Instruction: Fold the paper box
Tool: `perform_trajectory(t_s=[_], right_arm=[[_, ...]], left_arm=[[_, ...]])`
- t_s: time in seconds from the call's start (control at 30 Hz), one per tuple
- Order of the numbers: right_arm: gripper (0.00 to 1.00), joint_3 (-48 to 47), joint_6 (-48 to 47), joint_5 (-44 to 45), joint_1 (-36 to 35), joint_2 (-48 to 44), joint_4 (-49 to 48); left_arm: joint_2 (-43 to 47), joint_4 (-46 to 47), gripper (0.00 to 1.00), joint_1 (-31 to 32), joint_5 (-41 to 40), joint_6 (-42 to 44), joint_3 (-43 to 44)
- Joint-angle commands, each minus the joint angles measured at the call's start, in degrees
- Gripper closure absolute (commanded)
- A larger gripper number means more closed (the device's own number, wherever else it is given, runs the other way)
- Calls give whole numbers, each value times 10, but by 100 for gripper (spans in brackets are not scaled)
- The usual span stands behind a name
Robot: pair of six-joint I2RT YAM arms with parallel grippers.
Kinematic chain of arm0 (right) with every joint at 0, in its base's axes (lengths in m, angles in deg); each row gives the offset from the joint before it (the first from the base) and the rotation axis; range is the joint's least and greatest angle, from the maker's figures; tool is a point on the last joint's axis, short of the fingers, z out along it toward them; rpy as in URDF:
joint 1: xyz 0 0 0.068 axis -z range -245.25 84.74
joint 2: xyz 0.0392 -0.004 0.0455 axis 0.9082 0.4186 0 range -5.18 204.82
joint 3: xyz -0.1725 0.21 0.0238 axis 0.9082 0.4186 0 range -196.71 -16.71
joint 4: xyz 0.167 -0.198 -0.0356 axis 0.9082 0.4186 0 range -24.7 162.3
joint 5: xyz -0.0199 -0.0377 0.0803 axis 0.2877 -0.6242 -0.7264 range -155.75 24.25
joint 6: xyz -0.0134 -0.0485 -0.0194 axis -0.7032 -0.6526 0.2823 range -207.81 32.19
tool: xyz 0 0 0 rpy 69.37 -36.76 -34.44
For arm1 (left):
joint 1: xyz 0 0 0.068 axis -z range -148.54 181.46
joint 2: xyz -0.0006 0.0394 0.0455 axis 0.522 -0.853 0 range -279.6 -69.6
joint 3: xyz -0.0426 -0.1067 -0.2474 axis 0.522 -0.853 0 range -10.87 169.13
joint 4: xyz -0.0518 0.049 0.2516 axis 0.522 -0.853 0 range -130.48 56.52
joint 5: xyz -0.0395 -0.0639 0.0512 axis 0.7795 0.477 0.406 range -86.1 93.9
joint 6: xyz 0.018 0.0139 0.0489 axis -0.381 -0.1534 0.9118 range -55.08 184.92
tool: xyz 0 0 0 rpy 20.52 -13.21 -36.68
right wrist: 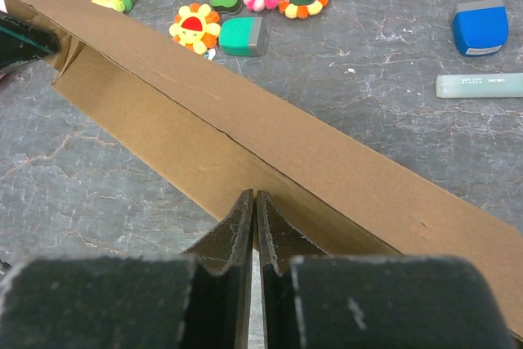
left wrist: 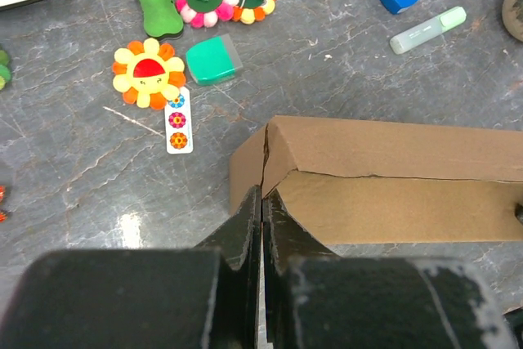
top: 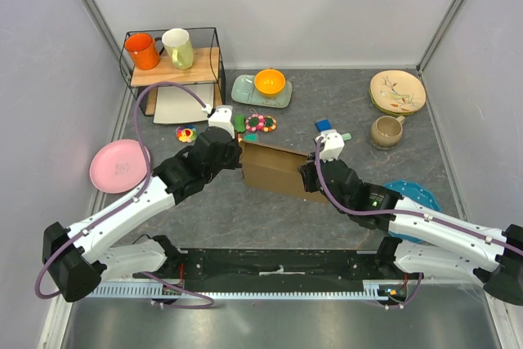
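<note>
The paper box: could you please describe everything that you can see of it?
The paper box is plain brown corrugated cardboard, partly folded into a long, narrow shape: a top panel bent over along a crease, a side wall beneath it, and a split seam at one corner. It is held up in the air above mid-table, slanting between the arms. The left gripper, shut, meets that corner; the right gripper, shut, meets the other end.
</note>
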Motion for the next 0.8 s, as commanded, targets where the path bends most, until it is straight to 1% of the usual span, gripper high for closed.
perform_trajectory(t_s=[0.0,0.17,0.27,0.43,0.6,0.77], right_arm=[[89,28,-4,-3,0,12,103],[89,28,-4,-4,-1,12,103],[89,28,-4,-3,0,12,103],[89,28,-5,-4,0,14,104],[89,25,-5,-4,0,17,103],[89,22,-6,-5,0,18,103]], left_arm=[[4,-92,98,-17,-46,44,18],[2,-95,98,-17,-43,49,22],[2,-89,98,-17,-31,42,8],[10,-69,98,-17,5,20,-17],[20,-54,98,-17,41,6,-12],[13,-54,98,-17,34,8,-27]])
